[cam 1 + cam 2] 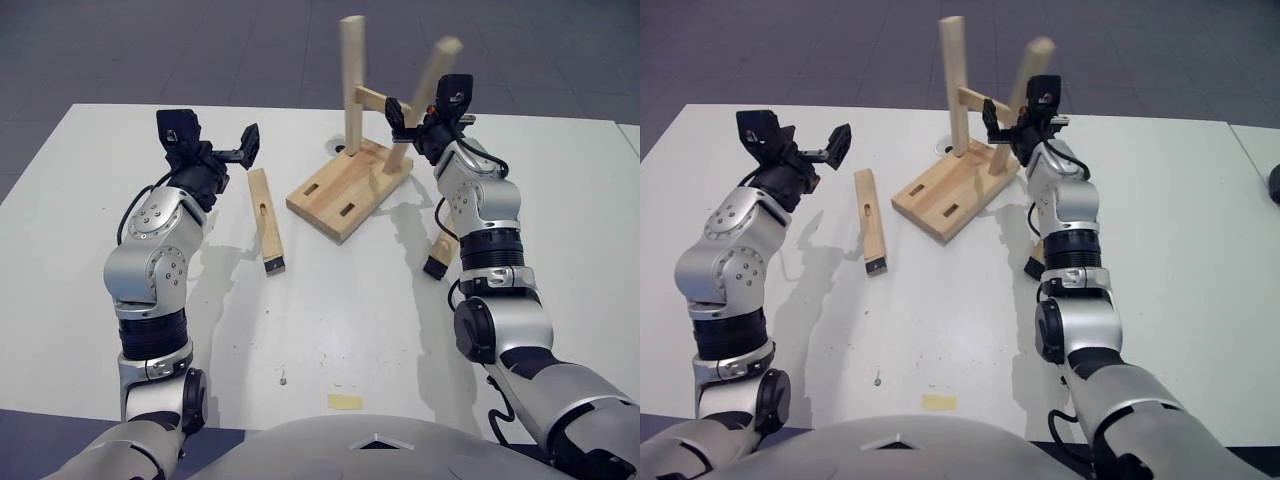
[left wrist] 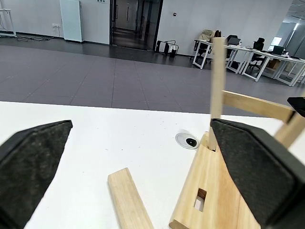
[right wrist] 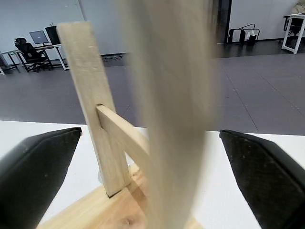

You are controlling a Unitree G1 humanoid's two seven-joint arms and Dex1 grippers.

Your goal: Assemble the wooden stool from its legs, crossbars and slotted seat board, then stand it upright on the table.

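The slotted seat board (image 1: pixel 345 195) lies flat at the table's far middle. One leg (image 1: pixel 352 75) stands upright in it. A second leg (image 1: pixel 428 95) leans, and a crossbar (image 1: pixel 374 97) joins the two. My right gripper (image 1: pixel 425 103) is open around the leaning leg (image 3: pixel 167 95), with both pads (image 3: pixel 43 167) well clear of the wood. A loose leg (image 1: pixel 267 220) lies on the table left of the board. My left gripper (image 1: pixel 215 135) hovers open just beyond that leg's far end and holds nothing. Another wooden piece (image 1: pixel 440 252) lies partly hidden under my right forearm.
A round cable hole (image 1: pixel 340 148) sits in the white table (image 1: pixel 330 320) just behind the board. Near the front edge lie a scrap of tape (image 1: pixel 345 401) and a small screw (image 1: pixel 284 378). The table edge and grey floor lie beyond the board.
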